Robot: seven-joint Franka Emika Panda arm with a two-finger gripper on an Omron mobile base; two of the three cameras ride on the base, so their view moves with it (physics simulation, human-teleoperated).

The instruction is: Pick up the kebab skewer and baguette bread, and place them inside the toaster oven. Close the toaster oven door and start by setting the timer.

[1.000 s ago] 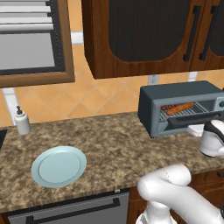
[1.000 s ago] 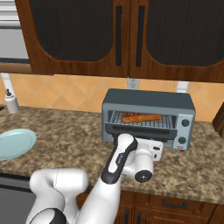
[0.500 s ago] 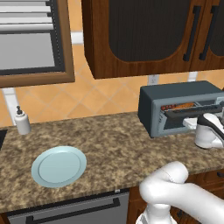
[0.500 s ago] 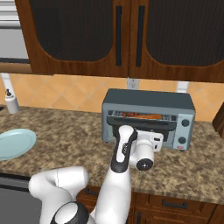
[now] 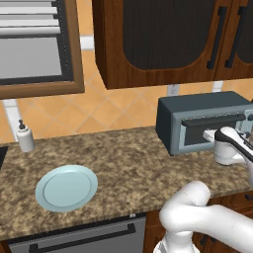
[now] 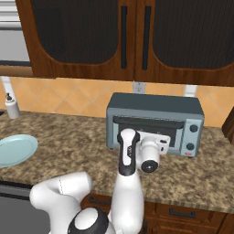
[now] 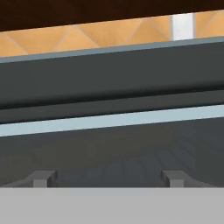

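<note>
The toaster oven (image 6: 155, 123) is sitting at the right of the right base view, on the speckled brown counter (image 6: 68, 141), with its back toward the tan tiled wall. In the left base view the same oven (image 5: 205, 121) is standing at the right edge of the frame. The toaster oven door (image 6: 146, 128) is looking nearly upright, its dark bar handle (image 6: 147, 122) running along the top of the front, and the white hand is pressing in just in front of it, covering the lower part of the glass.

In the hand view the gripper (image 7: 107, 177) is looking straight at the door (image 7: 109, 148): the two finger tips (image 7: 41, 178) are standing well apart at the bottom of the frame with nothing between them — the dark glass is showing in the gap. A pale grey-blue strip of the door frame is crossing the middle of that view, with the dark handle bar (image 7: 109, 107) above it. Whether the tips are touching the door I cannot tell.

The kebab skewer and the baguette bread cannot be made out through the door in any view.

A pale blue plate (image 5: 66, 187) is lying at the lower left of the left base view — bare on top — and a small white soap dispenser (image 5: 24, 136) is standing by the wall at the left edge. Dark wooden cabinets (image 6: 114, 36) are hanging above the oven.
</note>
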